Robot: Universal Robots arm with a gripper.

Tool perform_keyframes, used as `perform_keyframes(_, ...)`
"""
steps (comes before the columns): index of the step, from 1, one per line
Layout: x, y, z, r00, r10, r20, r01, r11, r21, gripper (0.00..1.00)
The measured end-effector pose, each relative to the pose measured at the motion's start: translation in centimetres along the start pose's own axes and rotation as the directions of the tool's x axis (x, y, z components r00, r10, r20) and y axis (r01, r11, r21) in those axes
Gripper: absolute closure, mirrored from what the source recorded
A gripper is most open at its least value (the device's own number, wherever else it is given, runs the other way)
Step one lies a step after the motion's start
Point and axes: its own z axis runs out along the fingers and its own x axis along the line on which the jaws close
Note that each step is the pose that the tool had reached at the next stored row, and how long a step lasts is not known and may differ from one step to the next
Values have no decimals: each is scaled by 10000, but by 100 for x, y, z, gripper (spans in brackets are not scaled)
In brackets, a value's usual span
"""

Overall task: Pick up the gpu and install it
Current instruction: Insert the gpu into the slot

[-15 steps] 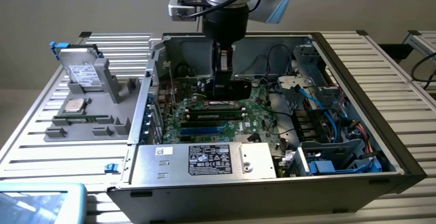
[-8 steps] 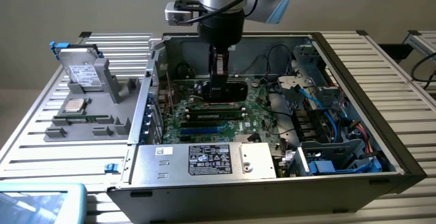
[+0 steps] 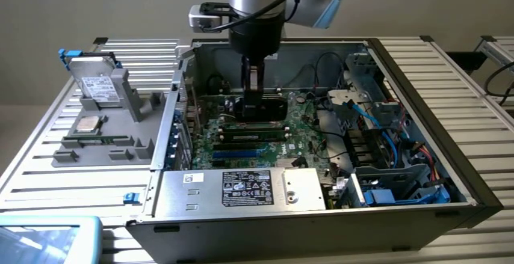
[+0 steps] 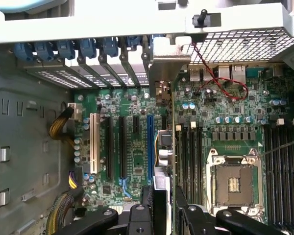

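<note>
We see the gripper (image 3: 257, 91) reaching down into the open case (image 3: 418, 95), its fingers (image 4: 108, 218) partly closed and clamped on the gpu (image 3: 266, 107). It holds the card upright by its top edge, low over the board (image 3: 309, 125). We cannot tell whether the bottom edge has met a slot.

In the wrist view the gpu (image 4: 165, 154) shows edge-on as a thin green board with a grey and black cooler on one face. Its metal bracket (image 4: 167, 68) points toward the rear wall of the case. The card runs parallel to the blue slot (image 4: 150, 142) and appears just beside it, on the side toward the socket (image 4: 233, 181). That offset may only be the camera's angle.

We judge several risks from here:
- **Missed slot:** if the offset is real, pressing down would drive the contacts onto bare board or small parts rather than into the slot.
- **Caught bracket:** it sits close to the row of slot covers (image 4: 88, 58) and could snag on the rear wall, which would tip the card.
- **Slipping grip:** a hold on one thin edge could let the card rock between the fingers under load.
- **Snagged wire:** the red wire (image 4: 220, 83) loops near the bracket's end and could catch.
</note>
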Motion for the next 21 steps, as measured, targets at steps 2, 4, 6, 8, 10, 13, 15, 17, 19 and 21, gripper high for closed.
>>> perform_keyframes(2,5,6,14,10000,-1,1,1,10000,1,72)
perform_keyframes(4,9,6,35,10000,0,1,0,10000,0,72)
perform_keyframes(6,9,6,56,10000,2,1,-2,10000,1,72)
perform_keyframes(8,11,5,70,10000,0,0,0,10000,-4,72)
perform_keyframes(10,20,4,76,10000,0,-2,0,10000,-15,72)
perform_keyframes(13,70,2,84,10000,-1,4,1,10000,-15,72)
perform_keyframes(15,121,-1,96,10000,-1,20,2,10000,-17,72)
perform_keyframes(17,161,-3,120,10000,-3,55,3,10000,-17,72)
perform_keyframes(19,181,-6,157,10000,-5,91,5,10000,-18,72)
perform_keyframes(21,191,-8,190,9999,-7,117,7,10000,-20,72)
